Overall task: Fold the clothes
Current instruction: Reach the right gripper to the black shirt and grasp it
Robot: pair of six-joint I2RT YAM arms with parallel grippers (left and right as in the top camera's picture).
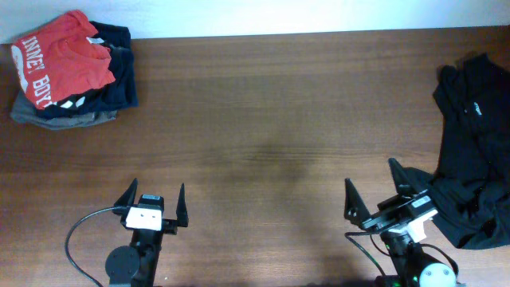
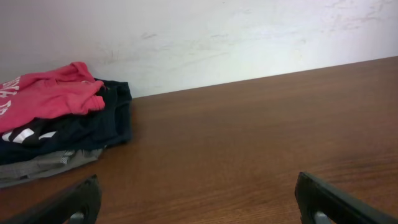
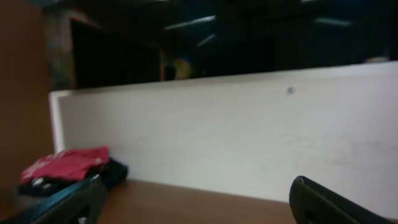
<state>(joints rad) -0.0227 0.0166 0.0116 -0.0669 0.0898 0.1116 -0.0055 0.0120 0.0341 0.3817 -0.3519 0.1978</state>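
A crumpled black garment [image 1: 476, 151] lies unfolded at the table's right edge. A stack of folded clothes [image 1: 70, 68], red shirt with white lettering on top of navy and grey pieces, sits at the far left corner; it also shows in the left wrist view [image 2: 56, 121] and the right wrist view [image 3: 68, 168]. My left gripper [image 1: 154, 199] is open and empty near the front edge, left of centre, also seen in the left wrist view [image 2: 199, 202]. My right gripper [image 1: 374, 187] is open and empty at the front right, just left of the black garment, also seen in the right wrist view [image 3: 196, 202].
The brown wooden table [image 1: 271, 119] ends at a white wall [image 2: 217, 37] along its far side. Black cables [image 1: 80, 239] loop beside the left arm's base at the front edge.
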